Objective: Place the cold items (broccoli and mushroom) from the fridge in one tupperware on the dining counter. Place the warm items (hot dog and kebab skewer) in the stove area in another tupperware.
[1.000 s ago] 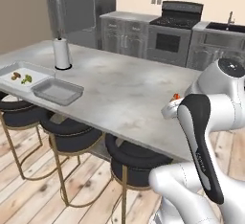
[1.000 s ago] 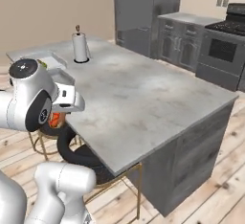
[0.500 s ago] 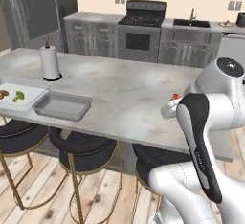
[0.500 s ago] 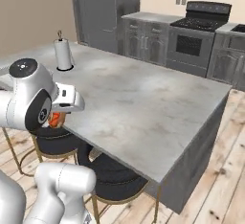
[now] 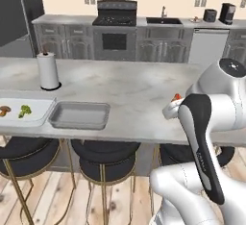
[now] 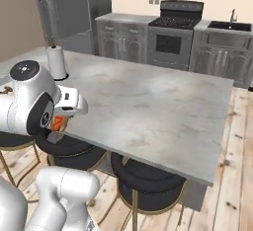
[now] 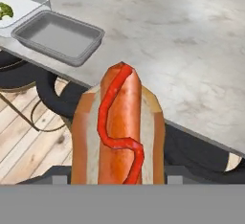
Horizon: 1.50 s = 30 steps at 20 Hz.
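Grey marbled surface (image 5: pixel 129 89) carries two tupperware trays side by side near its front-left edge. Empty grey tupperware (image 5: pixel 79 115) sits just beside a white tupperware (image 5: pixel 38 107), which holds the broccoli (image 5: pixel 24 110) and the mushroom (image 5: pixel 5 109). A paper towel roll (image 5: pixel 48 70) stands upright behind the trays.

Claw (image 7: pixel 117 173) is clamped on the hot dog (image 7: pixel 118 132), a bun with sausage and a red sauce line, which rises between the fingers in the hand view. The hot dog is held off the surface, out past its front edge above the dark stools (image 7: pixel 52 98) and wood floor (image 7: pixel 28 137). From the left base view its orange tip (image 5: pixel 177 97) shows at the arm's wrist, well apart from the trays. The stove (image 5: pixel 116 31) stands along the back wall.
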Tool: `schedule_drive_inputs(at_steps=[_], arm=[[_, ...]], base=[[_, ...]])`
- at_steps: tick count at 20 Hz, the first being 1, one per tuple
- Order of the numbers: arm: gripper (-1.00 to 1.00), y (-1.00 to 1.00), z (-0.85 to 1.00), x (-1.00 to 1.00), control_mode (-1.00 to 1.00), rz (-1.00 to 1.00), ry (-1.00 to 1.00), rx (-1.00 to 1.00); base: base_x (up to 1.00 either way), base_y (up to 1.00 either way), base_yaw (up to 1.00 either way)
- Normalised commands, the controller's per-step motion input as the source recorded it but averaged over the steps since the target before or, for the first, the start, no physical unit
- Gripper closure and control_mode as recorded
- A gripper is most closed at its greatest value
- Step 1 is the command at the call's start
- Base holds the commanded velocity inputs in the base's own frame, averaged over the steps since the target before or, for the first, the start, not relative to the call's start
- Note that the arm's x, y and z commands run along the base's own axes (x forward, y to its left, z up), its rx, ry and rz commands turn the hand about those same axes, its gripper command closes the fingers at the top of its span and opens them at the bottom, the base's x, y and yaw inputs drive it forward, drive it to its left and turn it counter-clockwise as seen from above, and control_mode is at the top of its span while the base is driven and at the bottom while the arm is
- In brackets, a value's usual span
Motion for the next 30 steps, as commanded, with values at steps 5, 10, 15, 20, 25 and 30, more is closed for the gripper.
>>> schedule_drive_inputs(at_steps=[5,10,15,20,25,30], arm=[[1.00,0.00,0.00,0.00,1.00,0.00,0.00,0.00],[1.00,0.00,0.00,0.00,1.00,0.00,0.00,0.00],[1.00,0.00,0.00,0.00,1.00,0.00,0.00,0.00],[1.00,0.00,0.00,0.00,1.00,0.00,0.00,0.00],[1.00,0.00,0.00,0.00,1.00,0.00,0.00,0.00],[1.00,0.07,-0.06,0.33,-1.00,0.20,0.03,0.00]], base=[[0.11,1.00,-0.39],[0.12,1.00,-0.41],[0.22,0.74,-0.32],[0.61,0.78,-0.35],[0.73,0.48,-0.23],[0.48,0.11,0.05]])
